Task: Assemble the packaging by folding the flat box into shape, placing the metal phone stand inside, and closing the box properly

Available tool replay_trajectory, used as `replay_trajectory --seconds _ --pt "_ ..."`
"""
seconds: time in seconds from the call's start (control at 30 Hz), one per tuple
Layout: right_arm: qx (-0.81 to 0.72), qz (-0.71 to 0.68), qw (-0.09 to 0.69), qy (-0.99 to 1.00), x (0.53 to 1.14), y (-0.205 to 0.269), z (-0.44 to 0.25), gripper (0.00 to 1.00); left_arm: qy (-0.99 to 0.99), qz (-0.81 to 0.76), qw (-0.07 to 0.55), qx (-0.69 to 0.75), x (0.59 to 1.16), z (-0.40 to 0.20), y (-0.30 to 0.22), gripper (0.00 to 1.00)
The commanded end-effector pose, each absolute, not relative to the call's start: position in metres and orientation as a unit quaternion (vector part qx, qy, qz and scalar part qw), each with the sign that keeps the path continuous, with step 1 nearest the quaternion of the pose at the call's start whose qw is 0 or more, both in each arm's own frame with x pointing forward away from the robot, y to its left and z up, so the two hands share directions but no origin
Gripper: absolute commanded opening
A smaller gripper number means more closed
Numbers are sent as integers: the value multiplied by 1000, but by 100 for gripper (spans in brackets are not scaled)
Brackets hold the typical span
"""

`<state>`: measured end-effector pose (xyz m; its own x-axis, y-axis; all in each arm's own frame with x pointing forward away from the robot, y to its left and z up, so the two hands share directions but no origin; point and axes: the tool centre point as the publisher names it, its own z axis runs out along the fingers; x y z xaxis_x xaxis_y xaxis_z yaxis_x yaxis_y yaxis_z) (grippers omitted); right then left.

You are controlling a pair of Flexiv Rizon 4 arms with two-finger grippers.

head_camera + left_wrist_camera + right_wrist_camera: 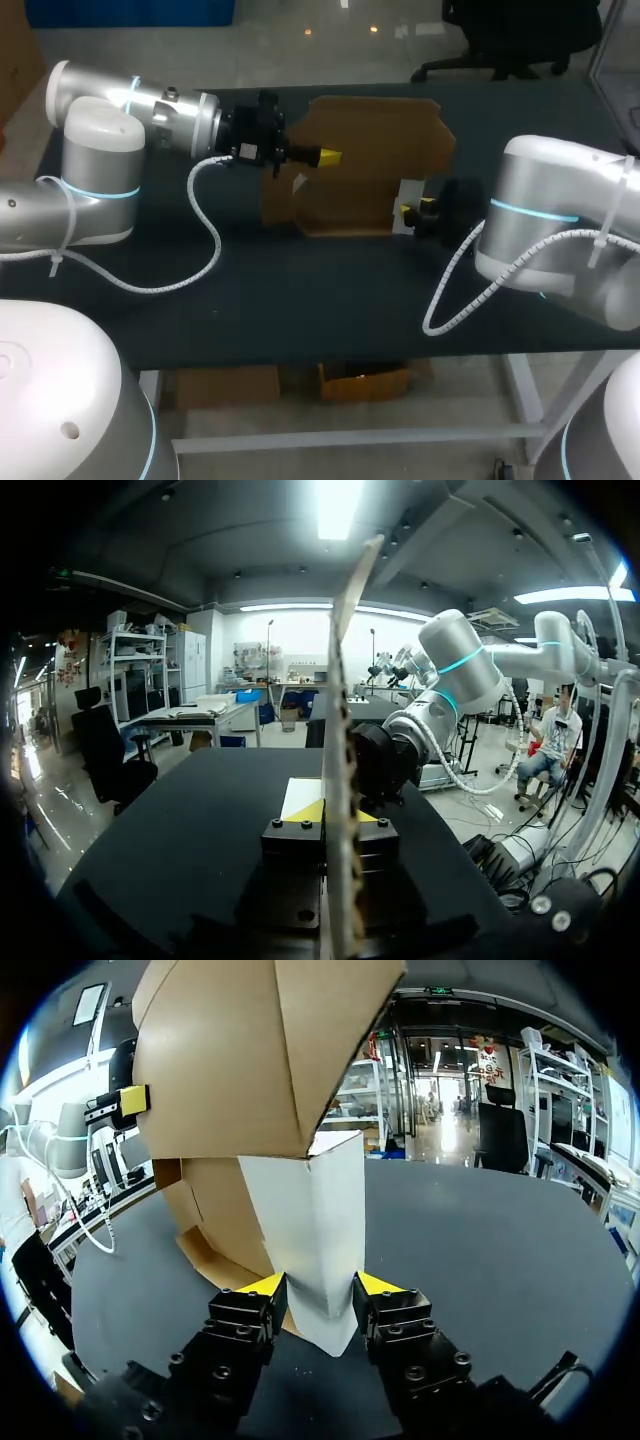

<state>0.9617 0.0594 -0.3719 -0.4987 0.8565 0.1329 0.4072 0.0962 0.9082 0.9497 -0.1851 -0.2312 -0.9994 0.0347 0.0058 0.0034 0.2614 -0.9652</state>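
The brown cardboard box (370, 150) stands partly unfolded at the back middle of the black table. My left gripper (330, 156) is shut on the edge of its upright brown panel (342, 730), which shows edge-on between the fingers of that gripper (338, 815). My right gripper (408, 212) is at the box's right lower corner. There its fingers (262, 1285) are open on both sides of a white flap (315, 1230) that hangs under the brown panels (230, 1060). My left gripper (125, 1103) shows beyond the box. No phone stand is in view.
The dark table (300, 300) stretches toward the front edge. A white coiled cable (205, 240) droops from the left arm onto the table, and another cable (455, 285) hangs from the right arm.
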Motion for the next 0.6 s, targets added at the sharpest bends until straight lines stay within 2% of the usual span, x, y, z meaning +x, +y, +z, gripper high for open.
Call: replay_trajectory --seconds 0.03,0.6 --pt "480 482 269 682 964 66 -376 40 -794 607 13 -12 949 -234 -186 0" --pt "516 475 282 655 962 66 -376 33 -794 607 13 -12 949 -234 -186 0"
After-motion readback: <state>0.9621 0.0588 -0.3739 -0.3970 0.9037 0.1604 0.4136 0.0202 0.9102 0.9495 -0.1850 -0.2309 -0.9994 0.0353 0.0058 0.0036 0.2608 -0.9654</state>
